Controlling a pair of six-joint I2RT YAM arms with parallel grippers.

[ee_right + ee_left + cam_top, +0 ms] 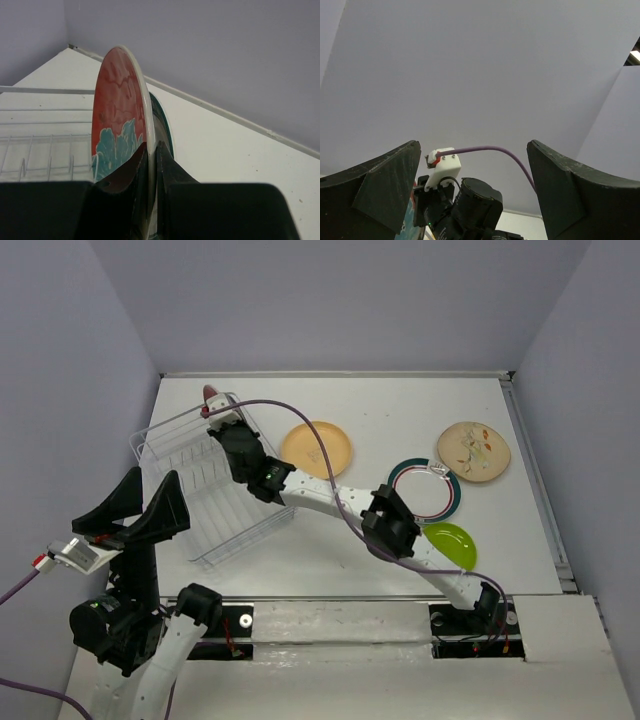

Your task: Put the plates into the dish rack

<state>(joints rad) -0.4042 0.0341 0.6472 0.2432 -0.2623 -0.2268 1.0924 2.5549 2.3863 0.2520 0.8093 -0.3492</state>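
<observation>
My right gripper reaches over the far end of the wire dish rack. It is shut on the rim of the red plate with a teal flower and holds it on edge; the plate's top edge shows in the top view. In the right wrist view the gripper pinches the rim, and a dark teal edge shows close behind. My left gripper is open, empty and raised left of the rack, pointing at the wall.
On the table right of the rack lie the orange-yellow plate, a teal-rimmed white plate, the beige speckled plate and the lime green plate. The right forearm crosses above the table.
</observation>
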